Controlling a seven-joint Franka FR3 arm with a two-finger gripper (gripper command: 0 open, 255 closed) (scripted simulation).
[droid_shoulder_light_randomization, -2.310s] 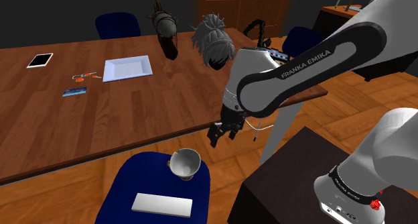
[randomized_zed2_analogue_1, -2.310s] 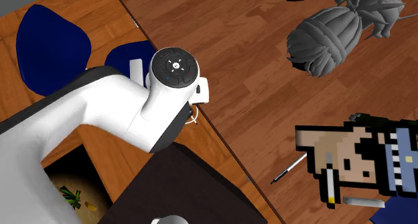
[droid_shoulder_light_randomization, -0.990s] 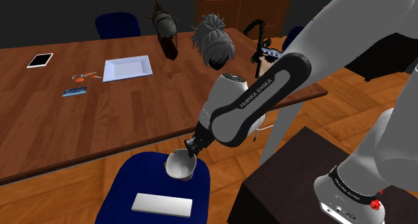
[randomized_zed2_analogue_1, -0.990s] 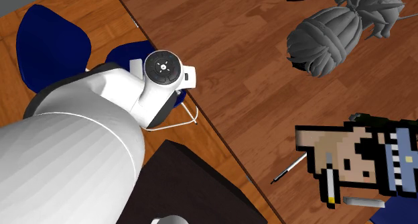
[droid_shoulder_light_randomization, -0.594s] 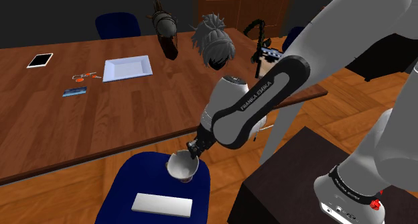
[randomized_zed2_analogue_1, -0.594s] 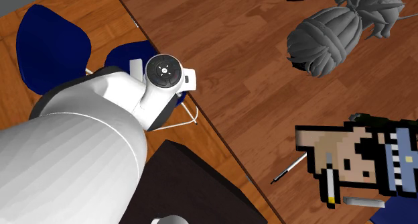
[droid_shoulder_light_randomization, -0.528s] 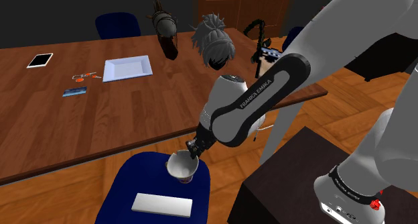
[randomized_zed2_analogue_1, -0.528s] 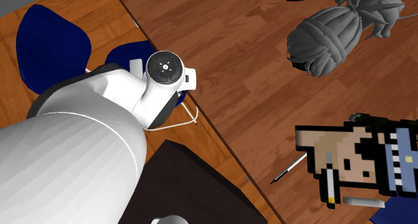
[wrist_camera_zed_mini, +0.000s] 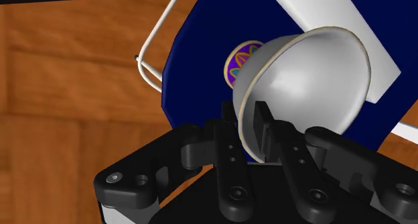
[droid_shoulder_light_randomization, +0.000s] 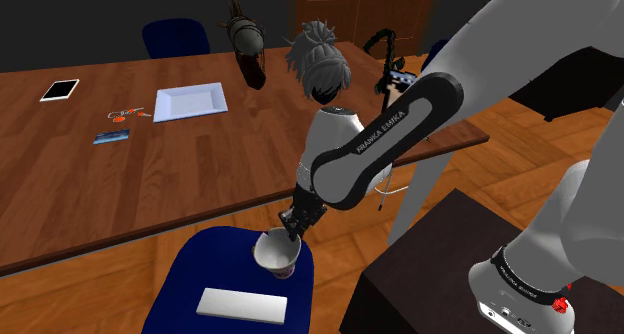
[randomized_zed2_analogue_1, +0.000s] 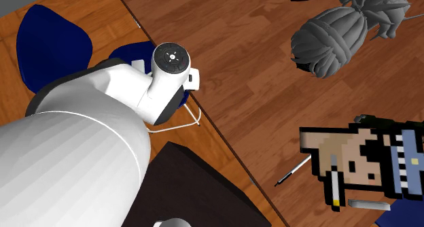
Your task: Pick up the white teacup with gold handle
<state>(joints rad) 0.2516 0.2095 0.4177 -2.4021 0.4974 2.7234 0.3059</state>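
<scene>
The teacup [droid_shoulder_light_randomization: 277, 252] is a white bowl-shaped cup with a thin gold rim and a purple patterned foot [wrist_camera_zed_mini: 242, 62]. It sits tilted over the blue chair seat [droid_shoulder_light_randomization: 200, 272] in front of the table. My black gripper [droid_shoulder_light_randomization: 293, 225] comes down on the side of the cup nearer the stand. In the wrist view the gripper [wrist_camera_zed_mini: 248, 119] is shut on the cup [wrist_camera_zed_mini: 308, 82], with the rim clasped between the two fingers [wrist_camera_zed_mini: 229, 132]. The handle is hidden. Whether the foot still touches the seat I cannot tell.
A flat white slab [droid_shoulder_light_randomization: 242, 303] lies on the same seat, near the cup. The long wooden table [droid_shoulder_light_randomization: 150, 162] carries a white tray [droid_shoulder_light_randomization: 188, 102], a tablet [droid_shoulder_light_randomization: 60, 89] and a grey hair-like object [droid_shoulder_light_randomization: 318, 62]. The dark stand [droid_shoulder_light_randomization: 460, 272] is at the lower right.
The gripper came down from beside the table edge to the cup and shut on its rim. Since then the cup has tipped and shifted slightly toward the stand.
</scene>
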